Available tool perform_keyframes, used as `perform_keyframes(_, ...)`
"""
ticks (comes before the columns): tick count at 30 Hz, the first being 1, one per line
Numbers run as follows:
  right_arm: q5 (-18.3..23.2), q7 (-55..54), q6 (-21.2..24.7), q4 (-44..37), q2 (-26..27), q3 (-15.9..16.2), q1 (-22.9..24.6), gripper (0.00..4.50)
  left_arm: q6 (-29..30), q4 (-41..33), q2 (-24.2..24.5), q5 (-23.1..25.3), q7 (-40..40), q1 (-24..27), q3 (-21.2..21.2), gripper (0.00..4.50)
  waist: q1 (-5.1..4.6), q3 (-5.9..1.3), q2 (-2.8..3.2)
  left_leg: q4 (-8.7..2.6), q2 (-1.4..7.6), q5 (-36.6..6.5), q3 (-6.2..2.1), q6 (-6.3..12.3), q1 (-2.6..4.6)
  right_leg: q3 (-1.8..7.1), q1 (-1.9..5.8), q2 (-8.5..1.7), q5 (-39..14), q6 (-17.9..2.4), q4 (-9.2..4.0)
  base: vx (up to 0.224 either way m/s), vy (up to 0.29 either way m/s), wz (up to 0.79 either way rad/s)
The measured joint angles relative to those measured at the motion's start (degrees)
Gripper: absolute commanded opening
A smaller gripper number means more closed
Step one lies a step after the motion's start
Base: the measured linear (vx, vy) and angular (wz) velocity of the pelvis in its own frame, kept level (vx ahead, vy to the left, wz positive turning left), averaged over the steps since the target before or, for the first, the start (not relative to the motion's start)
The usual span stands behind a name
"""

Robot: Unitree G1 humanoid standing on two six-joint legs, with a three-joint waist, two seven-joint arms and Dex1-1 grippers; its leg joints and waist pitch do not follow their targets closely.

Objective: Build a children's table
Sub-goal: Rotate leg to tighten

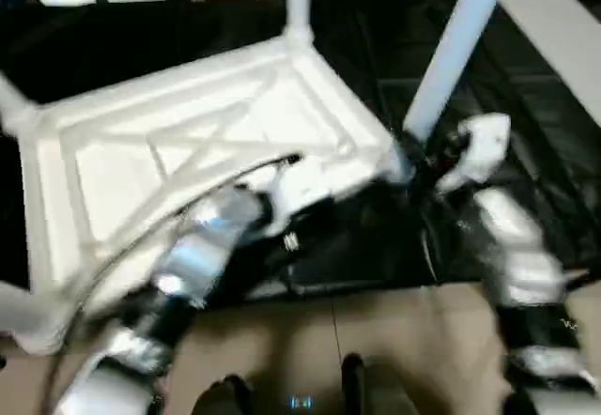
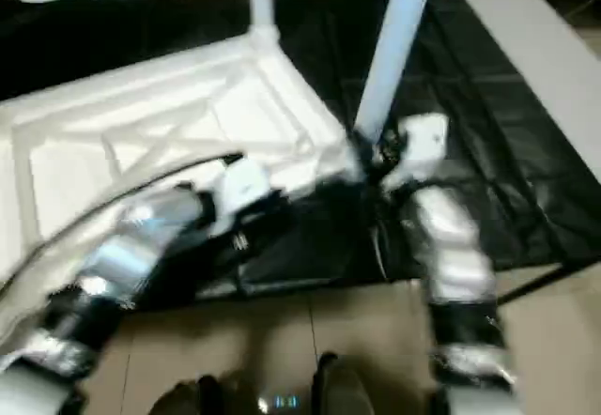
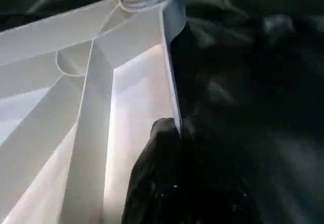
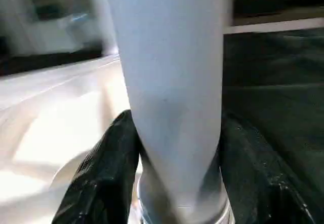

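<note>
Tabletop [image 1: 188, 152]: white plastic, rectangular, lying upside down on the black-draped table [image 1: 526, 190], X-ribbed underside facing up.

Far leg [image 1: 299, 2]: white tube, standing upright in the far corner socket.

Near leg [image 1: 455, 49]: white tube, leaning slightly, its lower end at the corner socket [image 2: 352, 157] nearest the right arm.

Right gripper [image 4: 172, 183]: black fingers [image 4: 109, 168] set on either side of the near leg's base, pinching the tube just above the socket.

Left gripper [image 3: 174, 133]: fingers pressed together over the thin side wall of the tabletop, one dark finger [image 3: 157, 163] inside the rim, the other outside it; a threaded leg end shows at the corner beyond.

Left forearm [image 1: 202, 246]: silver, reaching across the near edge of the tabletop.

Floor [image 1: 376, 330]: tan tiles below the table's front edge.
</note>
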Motion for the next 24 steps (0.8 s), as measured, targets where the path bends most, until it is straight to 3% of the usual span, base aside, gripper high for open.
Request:
perform_keyframes(3,-2.28,-9.07,-4.47,4.08,3.12,-1.14,-1.67,1.91,-1.55,0.39,-1.78,-0.19,0.19,-0.08,-0.34,0.0,0.07,-0.36,-0.62,-0.03,0.02,-0.01,-0.06,-0.02,-0.05,-0.09,0.01,0.01,-0.01,0.01,-0.03,0.0,0.0,0.0)
perform_keyframes(5,-2.4,-12.7,-5.28,7.4,2.86,-4.27,-4.14,1.91,-4.21,-0.76,-1.8,-1.19,-4.02,0.88,-5.64,0.0,0.92,-0.45,-0.65,-0.1,-0.01,-0.01,0.01,-0.02,-0.05,-0.04,0.16,-0.01,0.0,-0.01,-0.1,0.0,0.0,0.0)
perform_keyframes(8,-1.79,-5.62,-5.29,6.99,0.46,-4.21,-3.48,1.91,-5.49,-0.55,0.21,-1.39,-7.07,3.59,-7.89,0.0,1.08,-0.39,-0.74,-0.05,-0.01,0.0,0.24,0.0,-0.37,0.07,-0.05,0.0,0.13,-0.18,-0.09,0.0,0.0,0.0)
perform_keyframes(10,-0.56,3.51,-4.69,4.18,-2.79,-2.01,-0.56,1.91,-6.9,-1.13,2.68,-1.84,-8.47,3.36,-6.91,0.0,0.93,-0.39,-0.73,-0.1,0.03,0.0,0.2,0.02,-0.33,0.0,-0.04,0.0,0.12,-0.14,-0.05,0.0,0.0,0.0)
perform_keyframes(11,-0.09,8.15,-4.12,2.49,-4.37,-0.62,0.66,2.47,-7.19,-1.05,4.14,-2.06,-8.96,3.38,-6.11,0.0,0.65,-0.37,-0.7,-0.18,0.08,0.01,0.14,0.04,-0.31,-0.01,-0.06,0.01,0.11,-0.13,-0.05,0.0,0.0,0.0)
perform_keyframes(15,2.96,20.96,-0.16,-4.14,-11.3,3.11,5.27,2.8,-8.8,-0.67,6.81,-2.45,-10.25,3.57,-3.55,0.0,0.97,-0.16,-0.33,-0.4,0.21,0.18,0.0,0.31,-0.27,-0.18,-0.13,0.13,0.02,0.01,0.01,0.0,0.0,0.0)
perform_keyframes(17,5.58,27.51,2.35,-7.17,-16.44,3.33,7.76,3.02,-10.57,-0.68,8.45,-4.12,-11.28,4.28,-2.1,0.0,1.42,-0.07,-0.18,-0.45,0.21,0.18,0.03,0.32,-0.25,-0.16,-0.13,0.12,0.01,0.01,0.0,0.0,0.0,0.0)
perform_keyframes(23,9.77,36.33,6.35,-13.54,-20.63,1.36,11.14,3.49,-10.79,-5.37,6.57,-13.15,-14.9,5.15,1.96,0.0,1.67,0.01,-0.06,-0.25,0.14,0.18,0.17,0.32,-0.28,-0.02,-0.14,-0.01,0.02,-0.01,0.02,0.0,0.0,0.0)
perform_keyframes(24,10.33,36.94,6.85,-14.47,-21.07,1.32,11.5,3.52,-10.39,-6.78,5.88,-14.56,-15.29,5.23,2.24,0.2,1.82,0.01,-0.06,-0.23,0.14,0.18,0.19,0.32,-0.27,0.0,-0.12,-0.02,0.02,-0.01,0.02,0.0,0.0,0.0)
